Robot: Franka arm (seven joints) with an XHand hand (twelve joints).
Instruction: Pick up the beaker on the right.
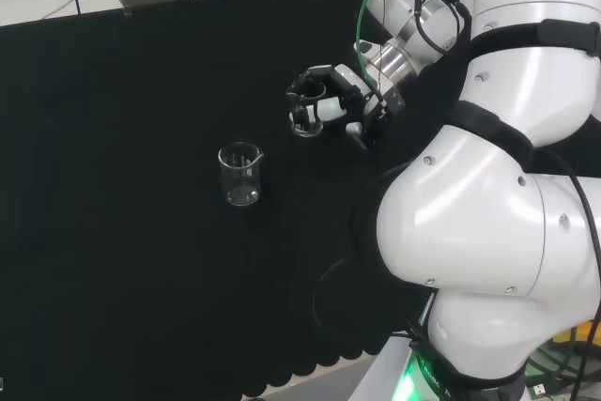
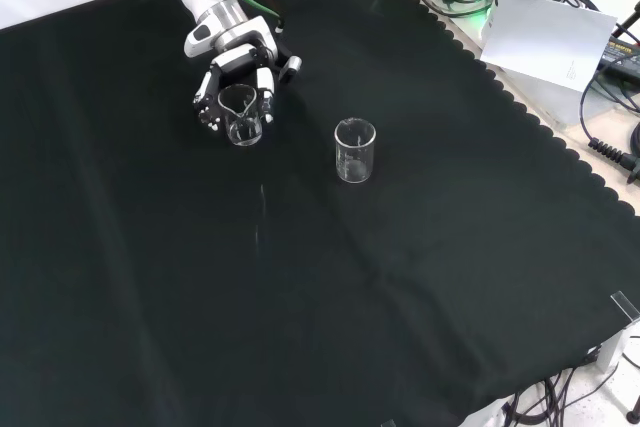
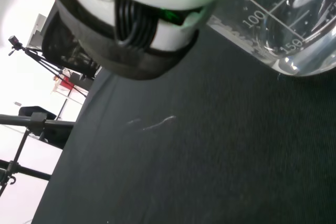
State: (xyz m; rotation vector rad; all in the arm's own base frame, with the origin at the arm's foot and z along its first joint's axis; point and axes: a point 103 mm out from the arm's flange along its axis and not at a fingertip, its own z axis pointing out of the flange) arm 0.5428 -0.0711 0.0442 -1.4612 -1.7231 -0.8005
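Front view: hand (image 2: 232, 72) fingers curled round beaker (image 2: 241, 115)

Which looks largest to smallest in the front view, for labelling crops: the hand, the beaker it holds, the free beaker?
1. hand
2. free beaker
3. held beaker, partly hidden by fingers, so its rank below the free one is unsure.

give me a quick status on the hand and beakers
Black and white hand curled round one clear glass beaker. Second clear glass beaker stands apart on black cloth. Nothing in the way.
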